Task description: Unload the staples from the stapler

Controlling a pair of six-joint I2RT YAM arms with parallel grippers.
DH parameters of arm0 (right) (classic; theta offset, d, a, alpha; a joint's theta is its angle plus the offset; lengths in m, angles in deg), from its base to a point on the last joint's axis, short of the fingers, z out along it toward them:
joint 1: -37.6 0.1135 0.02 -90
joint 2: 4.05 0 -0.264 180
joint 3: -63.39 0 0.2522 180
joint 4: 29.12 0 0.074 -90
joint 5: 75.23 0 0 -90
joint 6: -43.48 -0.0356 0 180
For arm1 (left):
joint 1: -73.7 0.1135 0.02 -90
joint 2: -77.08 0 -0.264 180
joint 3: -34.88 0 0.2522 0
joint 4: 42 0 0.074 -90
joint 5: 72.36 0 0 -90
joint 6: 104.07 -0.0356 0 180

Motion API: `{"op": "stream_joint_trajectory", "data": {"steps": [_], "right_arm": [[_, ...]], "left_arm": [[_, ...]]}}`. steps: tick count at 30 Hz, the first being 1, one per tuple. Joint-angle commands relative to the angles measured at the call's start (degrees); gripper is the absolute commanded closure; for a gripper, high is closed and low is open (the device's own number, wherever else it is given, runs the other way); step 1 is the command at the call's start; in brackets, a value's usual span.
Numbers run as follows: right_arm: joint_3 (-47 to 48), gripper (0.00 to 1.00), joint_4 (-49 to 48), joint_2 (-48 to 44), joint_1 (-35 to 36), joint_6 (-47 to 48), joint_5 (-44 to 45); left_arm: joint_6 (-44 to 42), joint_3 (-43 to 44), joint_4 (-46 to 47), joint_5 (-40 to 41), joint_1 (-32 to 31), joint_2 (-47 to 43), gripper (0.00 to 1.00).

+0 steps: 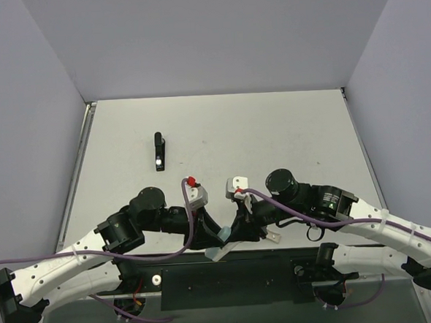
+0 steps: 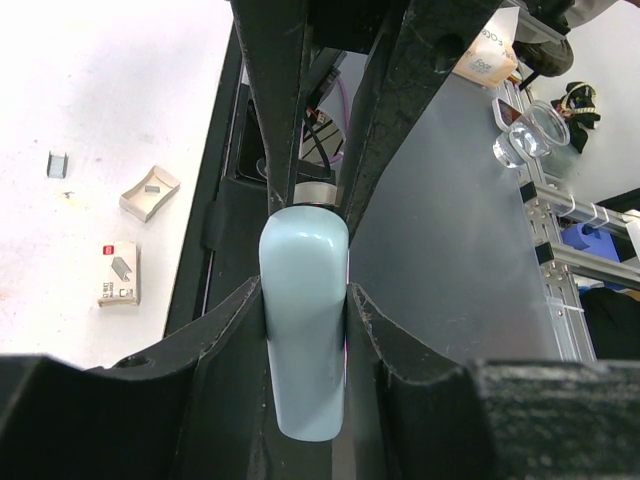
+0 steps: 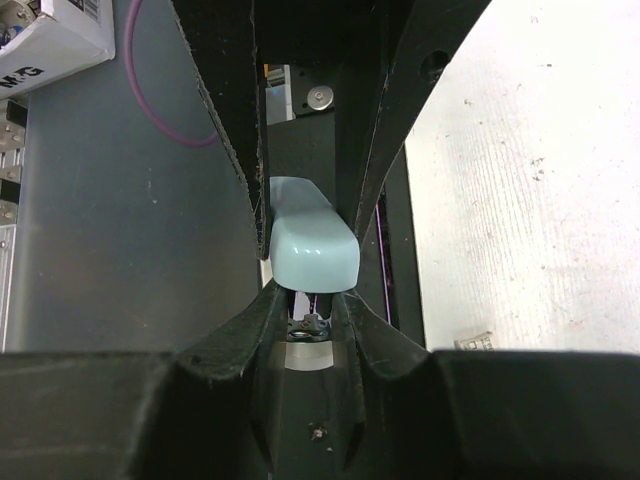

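- My left gripper (image 2: 305, 300) is clamped narrow around the pale blue stapler (image 2: 303, 380), pads pressed to both flanks; my right gripper (image 3: 308, 298) pinches the same body from the opposite end.
- We hold it aloft at the very near edge, over the black mounting plate (image 1: 230, 281) rather than over the table (image 1: 272, 129) — anything shaken loose here would likely drop among the arm bases and cables.
- I cannot tell whether the magazine is open; pulling both ends at once could twist the smooth shell out of one grip.
- Just beyond lie a staple box (image 2: 119, 273), an open cardboard tray (image 2: 150, 192) and a loose staple strip (image 2: 57, 164).
- Farthest out sits a small black tool (image 1: 158, 150), well apart — no hazard.
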Motion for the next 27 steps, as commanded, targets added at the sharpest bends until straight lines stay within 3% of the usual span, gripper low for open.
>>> {"op": "stream_joint_trajectory", "data": {"steps": [1, 12, 27], "right_arm": [[-2.6, 1.0, -4.8, -1.5, 1.0, -0.9, -1.8], [-14.3, 1.0, -13.9, -7.7, 1.4, -6.8, -2.3], [-21.7, 1.0, -19.2, -9.5, 2.1, -10.8, -2.8]], "left_arm": [[0.1, 0.7, 5.8, -0.7, -0.4, -1.4, 1.0], [2.4, 0.8, 9.1, 4.9, -1.3, -6.8, 1.0], [2.4, -0.2, 10.6, 10.1, -1.6, -8.9, 1.0]]}}
